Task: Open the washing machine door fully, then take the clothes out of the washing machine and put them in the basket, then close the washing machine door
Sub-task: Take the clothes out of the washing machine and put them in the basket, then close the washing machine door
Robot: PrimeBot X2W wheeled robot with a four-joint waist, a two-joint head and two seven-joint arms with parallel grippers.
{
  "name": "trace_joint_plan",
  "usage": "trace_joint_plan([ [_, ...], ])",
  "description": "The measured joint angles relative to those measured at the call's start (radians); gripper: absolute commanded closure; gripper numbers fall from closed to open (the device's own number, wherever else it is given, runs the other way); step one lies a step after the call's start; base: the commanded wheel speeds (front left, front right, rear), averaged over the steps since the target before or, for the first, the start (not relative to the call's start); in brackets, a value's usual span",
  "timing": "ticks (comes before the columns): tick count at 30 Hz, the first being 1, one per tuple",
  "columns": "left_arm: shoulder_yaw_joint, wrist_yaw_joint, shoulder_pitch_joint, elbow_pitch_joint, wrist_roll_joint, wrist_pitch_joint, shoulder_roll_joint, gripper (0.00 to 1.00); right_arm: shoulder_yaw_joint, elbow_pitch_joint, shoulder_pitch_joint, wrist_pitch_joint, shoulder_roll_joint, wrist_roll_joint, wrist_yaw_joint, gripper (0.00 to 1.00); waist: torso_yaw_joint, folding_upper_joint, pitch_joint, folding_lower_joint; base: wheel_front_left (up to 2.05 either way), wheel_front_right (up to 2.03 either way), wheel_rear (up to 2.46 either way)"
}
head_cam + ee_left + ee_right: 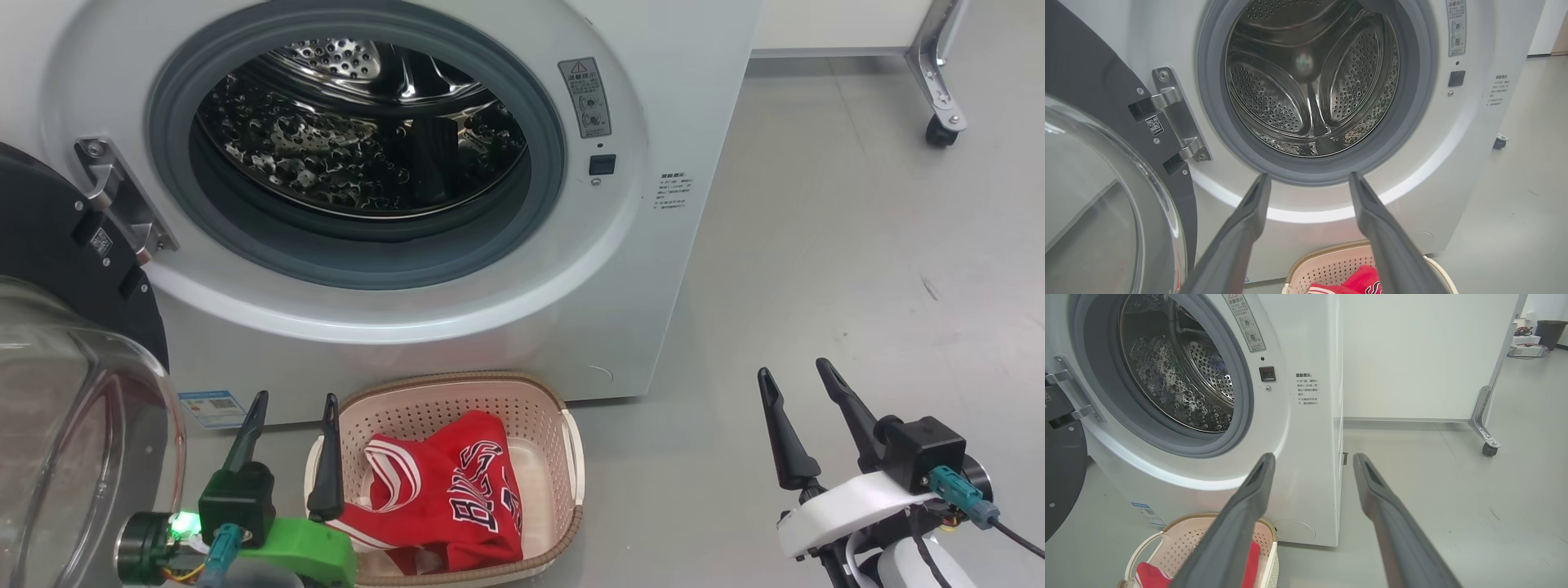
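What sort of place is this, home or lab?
Likely a lab mock-up: white front-loading washing machine on bare grey floor, with a white partition panel on metal caster legs nearby.

Grey floor [824, 278], washing machine [678, 90] on it, basket [457, 380] just in front — castor wheel [940, 131] beyond.

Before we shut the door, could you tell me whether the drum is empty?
Empty, as far as shown: the drum shows bare perforated steel, and the red clothes lie in the basket.
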Motion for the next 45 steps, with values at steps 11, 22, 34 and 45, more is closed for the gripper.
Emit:
trace_joint_plan([
  [11,0.007,0.003,0.045,-0.073,0.011,0.039,0.001,0.0,0.001,-0.028,0.01,0.01,0.0,0.0,-0.007,0.0,0.001,0.0,-0.007,0.0,0.0,0.0,0.0],
  [22,0.01,0.007,0.076,-0.135,0.035,0.076,0.002,0.0,0.001,-0.055,0.022,0.021,-0.005,0.0,-0.016,0.0,0.003,0.0,0.001,0.0,0.0,0.0,0.0],
  [34,0.01,0.007,0.097,-0.186,0.054,0.109,0.002,0.0,-0.001,-0.074,0.026,0.03,-0.011,0.0,-0.017,0.0,0.004,0.0,0.011,0.0,0.0,0.01,-0.01],
  [45,0.01,0.007,0.111,-0.212,0.068,0.134,0.002,0.0,-0.003,-0.086,0.026,0.031,-0.014,0.001,-0.025,0.0,0.009,0.0,0.012,0.0,-0.29,0.29,0.0],
])
